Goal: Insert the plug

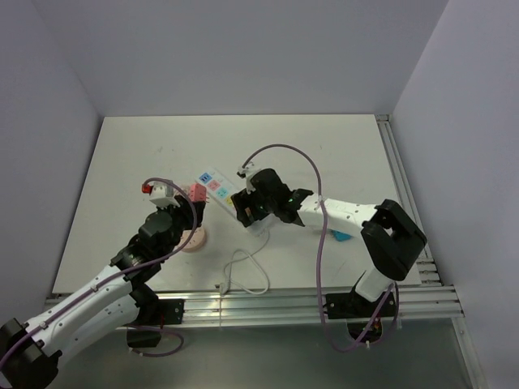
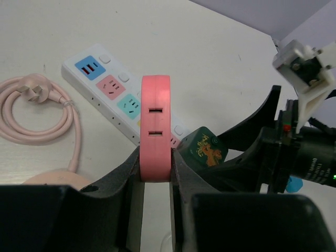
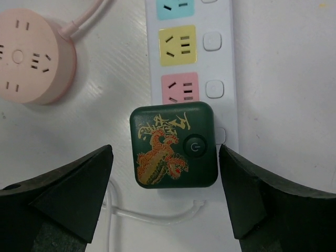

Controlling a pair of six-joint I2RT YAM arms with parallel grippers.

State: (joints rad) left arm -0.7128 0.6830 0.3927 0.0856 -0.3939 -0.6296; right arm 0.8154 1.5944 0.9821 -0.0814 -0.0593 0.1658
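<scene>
– Jaws first: how do they stand?

– On the right gripper [image 3: 165, 157] they are spread wide, one finger on each side of the plug [image 3: 173, 144], gripping nothing. On the left gripper [image 2: 156, 168] they are clenched on a pink block [image 2: 156, 121], held upright by its lower part.

– And the plug itself?

– Dark green and square with rounded corners. It has a gold and red dragon on its face and a round button at one side. It sits over the last socket of the white power strip [image 3: 226, 63], at the strip's end nearer the desk's [image 1: 146, 154] near edge. The strip lies slantwise about the middle of the desk. Whether the pins are fully home I cannot tell.

– What does each camera add?

– Only the right wrist view looks straight down on the dragon face. It also shows a round pink socket [image 3: 31, 58] beside the strip and a white cable [image 3: 152, 218] below the plug. The left wrist view alone shows the block's two slots and a coiled pink cable [image 2: 37, 113]. From above, the right gripper hides the plug.
</scene>
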